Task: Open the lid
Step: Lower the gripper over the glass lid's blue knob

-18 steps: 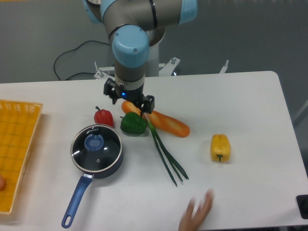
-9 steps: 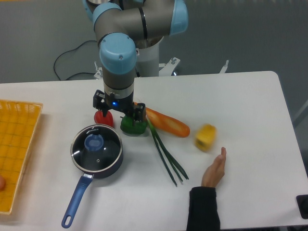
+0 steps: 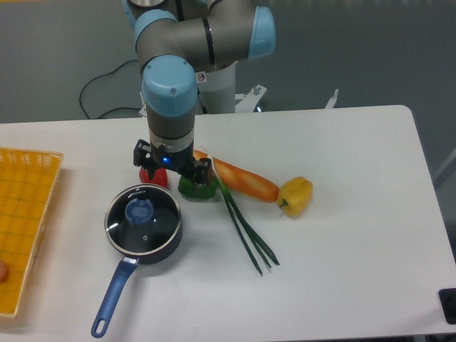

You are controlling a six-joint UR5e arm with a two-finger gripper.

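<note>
The scene is seen through a single fixed camera, set high in front of the tabletop (image 3: 356,249) and tilted steeply downward toward the robot's base at the far edge. The view is taken from a middling distance, so nearly the whole white surface is framed, cut only at the left and lower right edges. The arm (image 3: 192,35) is cropped at the top of the frame. The fingers (image 3: 173,165) are seen from above, left of centre; the saucepan (image 3: 140,235) lies nearer the camera than them. No second view is provided.
</note>
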